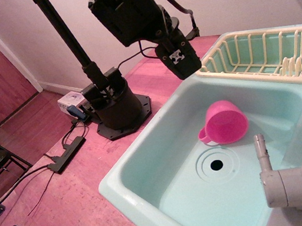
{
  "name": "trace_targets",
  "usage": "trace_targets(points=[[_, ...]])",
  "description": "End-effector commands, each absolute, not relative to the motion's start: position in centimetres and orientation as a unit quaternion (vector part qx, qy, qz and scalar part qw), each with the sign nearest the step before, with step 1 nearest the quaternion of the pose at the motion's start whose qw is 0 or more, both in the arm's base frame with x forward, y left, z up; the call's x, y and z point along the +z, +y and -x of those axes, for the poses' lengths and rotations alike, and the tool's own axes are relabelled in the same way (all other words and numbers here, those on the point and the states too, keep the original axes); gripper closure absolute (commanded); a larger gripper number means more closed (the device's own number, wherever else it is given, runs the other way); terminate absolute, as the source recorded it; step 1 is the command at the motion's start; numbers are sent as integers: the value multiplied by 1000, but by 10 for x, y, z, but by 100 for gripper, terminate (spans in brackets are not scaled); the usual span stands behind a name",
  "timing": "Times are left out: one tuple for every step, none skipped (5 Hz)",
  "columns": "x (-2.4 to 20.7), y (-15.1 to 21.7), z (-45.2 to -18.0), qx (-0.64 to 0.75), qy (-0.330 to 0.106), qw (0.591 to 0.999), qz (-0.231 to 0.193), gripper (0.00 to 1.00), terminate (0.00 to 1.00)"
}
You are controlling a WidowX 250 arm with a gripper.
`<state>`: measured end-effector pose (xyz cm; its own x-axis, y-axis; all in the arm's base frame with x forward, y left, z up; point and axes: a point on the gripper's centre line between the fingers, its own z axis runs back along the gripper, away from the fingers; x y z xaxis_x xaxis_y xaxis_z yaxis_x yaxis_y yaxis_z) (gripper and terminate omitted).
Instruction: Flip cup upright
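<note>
The bright pink cup (226, 122) sits on the floor of the teal sink (146, 162), just behind the drain. It looks tilted, with its open mouth in view and its small loop handle at the lower left. My black gripper (185, 66) hangs above the sink's back-left rim, up and to the left of the cup and well apart from it. It holds nothing. Its fingers read as one dark block, so I cannot see whether they are apart.
A cream dish rack (258, 51) stands at the sink's back right. A grey faucet (289, 179) rises at the front right. The drain hole (216, 165) is in front of the cup. The arm's base (119, 111) and cables lie to the left.
</note>
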<state>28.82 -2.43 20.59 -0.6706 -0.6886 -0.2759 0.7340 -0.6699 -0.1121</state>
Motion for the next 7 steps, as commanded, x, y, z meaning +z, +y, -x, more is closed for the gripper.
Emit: trace_targets(points=[[206,-24,-288,-908,107,392,-106,0,0],[198,-38,-307,-926,100,348,-111,0,0],[180,-53,-306,-936,88,327,-98,0,0],[167,-58,-296,-940,85,320,-79,0,0],[153,-51,-279,-939,84,328,-64,0,0],[136,-34,-270,-935,89,337,-62,0,0],[122,-16,-284,-932,112,338,-68,0,0]])
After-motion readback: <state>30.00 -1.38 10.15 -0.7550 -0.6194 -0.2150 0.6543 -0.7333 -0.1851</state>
